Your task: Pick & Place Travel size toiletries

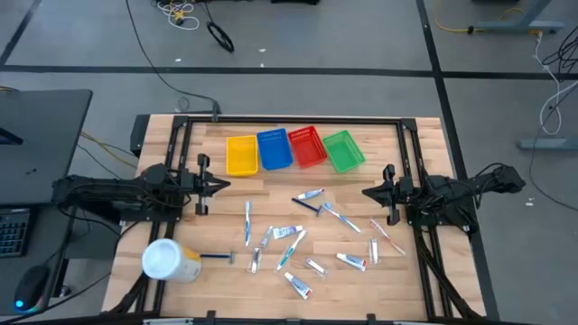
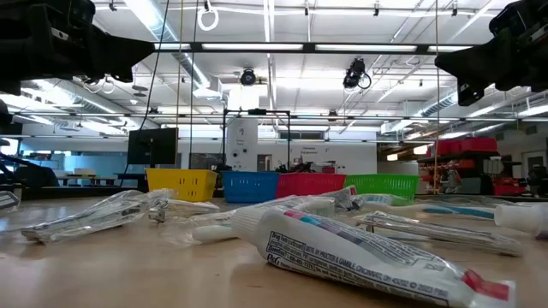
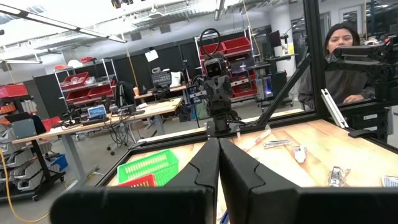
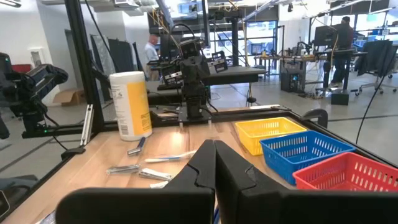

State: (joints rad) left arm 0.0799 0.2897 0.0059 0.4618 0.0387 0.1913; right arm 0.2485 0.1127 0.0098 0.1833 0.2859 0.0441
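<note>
Several travel size toiletries (image 1: 298, 236) lie scattered flat on the wooden table: small white tubes, thin toothbrushes and razors. One printed white tube (image 2: 368, 257) lies closest in the low view. My left gripper (image 1: 226, 185) hangs shut above the table's left side, pointing right, holding nothing. My right gripper (image 1: 366, 191) hangs shut at the right side, pointing left, holding nothing. Both wrist views show the fingers (image 3: 217, 163) (image 4: 214, 165) pressed together.
Four small baskets stand in a row at the far edge: yellow (image 1: 241, 155), blue (image 1: 275, 149), red (image 1: 307, 146), green (image 1: 343, 151). A big white-and-yellow cylinder (image 1: 170, 261) stands at the near left. A black frame (image 1: 293, 121) borders the table. A person (image 3: 339, 62) sits beyond the right edge.
</note>
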